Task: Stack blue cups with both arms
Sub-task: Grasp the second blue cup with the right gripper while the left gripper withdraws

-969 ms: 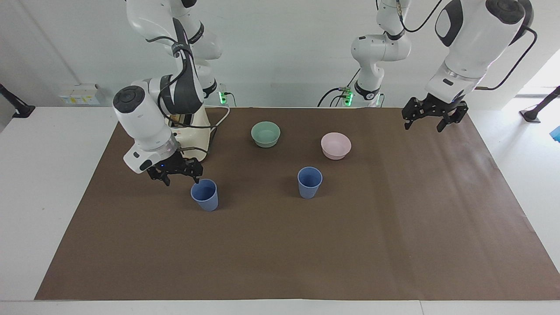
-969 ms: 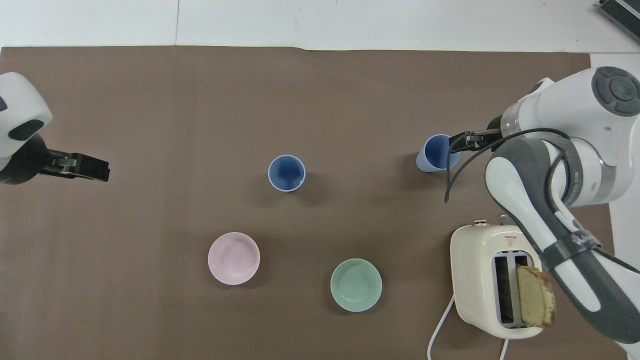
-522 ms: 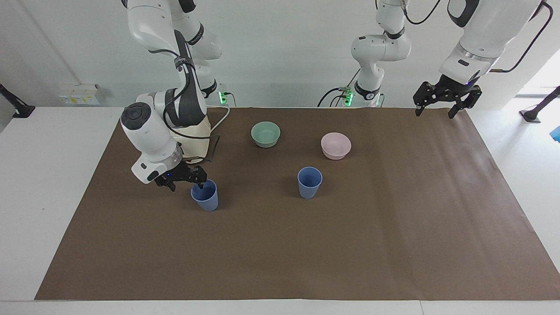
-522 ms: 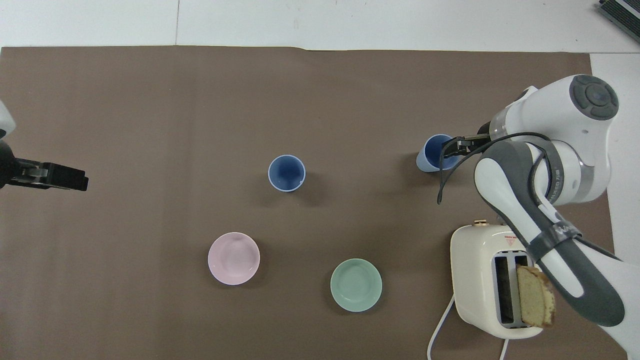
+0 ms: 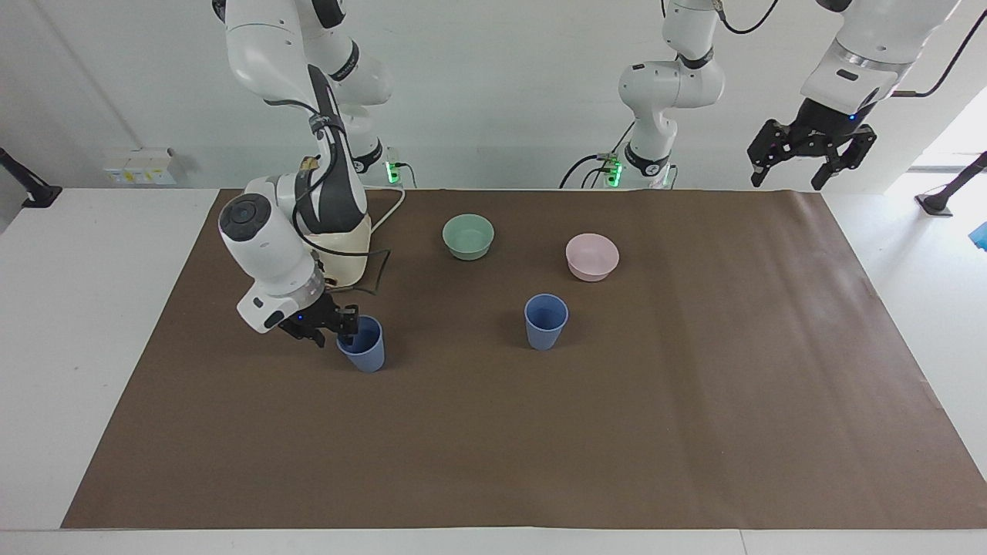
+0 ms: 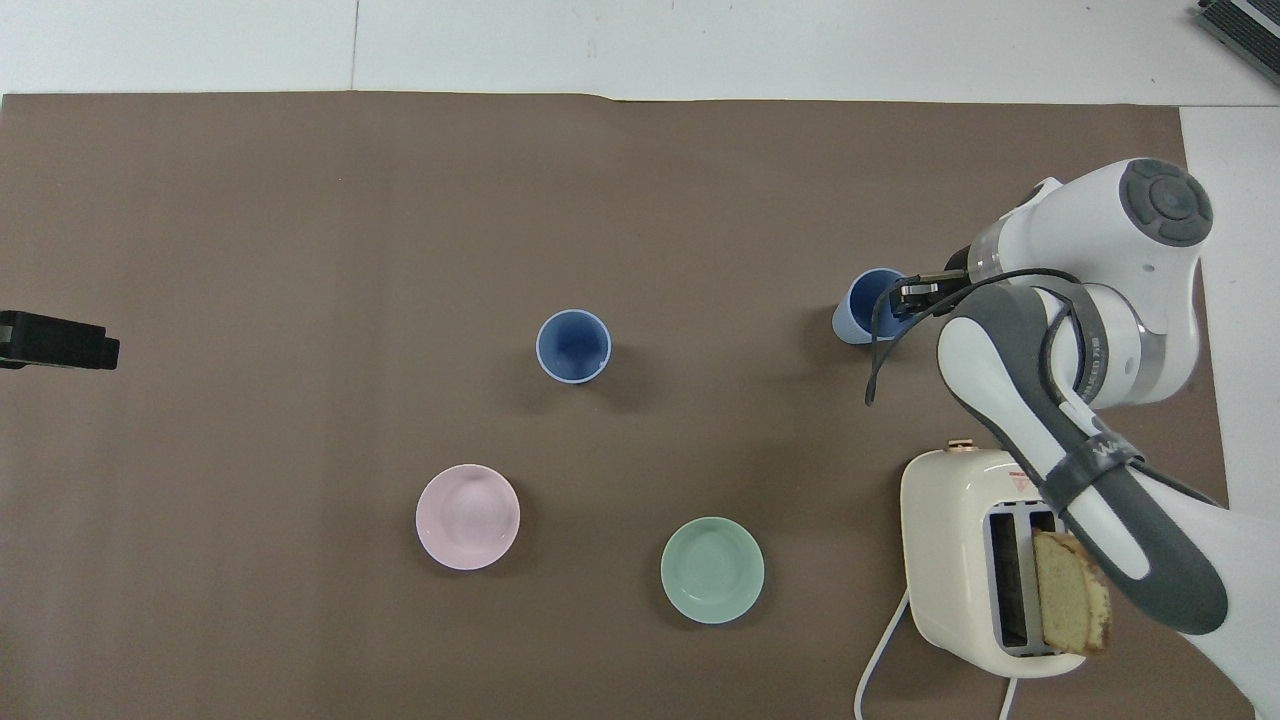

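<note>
Two blue cups stand upright on the brown mat. One cup [image 5: 546, 321] [image 6: 573, 345] is at the middle of the table with nothing near it. The other cup [image 5: 362, 344] [image 6: 862, 305] stands toward the right arm's end. My right gripper [image 5: 336, 330] [image 6: 908, 295] is low at this cup's rim, on the side toward the right arm's end, with its tip reaching over the opening. My left gripper [image 5: 810, 158] [image 6: 98, 350] hangs open and high over the mat's edge at the left arm's end, holding nothing.
A mint-green bowl [image 5: 468, 236] [image 6: 712, 570] and a pink bowl [image 5: 592, 257] [image 6: 467, 517] sit nearer the robots than the cups. A cream toaster [image 6: 960, 560] with a bread slice [image 6: 1070, 605] stands under the right arm, its cord trailing.
My right gripper has dropped to the cup's rim. My left arm has lifted and drawn back toward its end of the table.
</note>
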Robot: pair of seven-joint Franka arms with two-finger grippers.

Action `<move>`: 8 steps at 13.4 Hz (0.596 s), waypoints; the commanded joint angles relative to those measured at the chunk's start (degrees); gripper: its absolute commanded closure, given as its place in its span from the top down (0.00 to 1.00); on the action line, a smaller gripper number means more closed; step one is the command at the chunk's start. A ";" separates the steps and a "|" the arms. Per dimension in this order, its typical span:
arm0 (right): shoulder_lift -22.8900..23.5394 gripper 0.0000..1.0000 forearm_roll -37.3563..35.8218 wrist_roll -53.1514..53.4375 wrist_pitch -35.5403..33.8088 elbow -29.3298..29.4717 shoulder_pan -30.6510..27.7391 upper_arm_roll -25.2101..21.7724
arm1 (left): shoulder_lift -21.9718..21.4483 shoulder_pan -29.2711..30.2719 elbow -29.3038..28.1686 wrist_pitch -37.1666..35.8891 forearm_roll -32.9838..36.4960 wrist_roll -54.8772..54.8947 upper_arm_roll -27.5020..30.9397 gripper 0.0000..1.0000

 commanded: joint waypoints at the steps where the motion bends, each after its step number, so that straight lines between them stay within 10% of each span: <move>1: 0.18 0.00 0.57 -0.30 0.95 0.81 -0.18 0.13 | 0.21 0.31 1.09 -1.98 -0.81 -0.33 0.05 1.00; 8: -0.25 0.00 0.75 4.43 -10.46 11.25 3.41 0.40 | -1.19 0.31 0.22 -2.85 -0.98 -0.69 0.05 1.00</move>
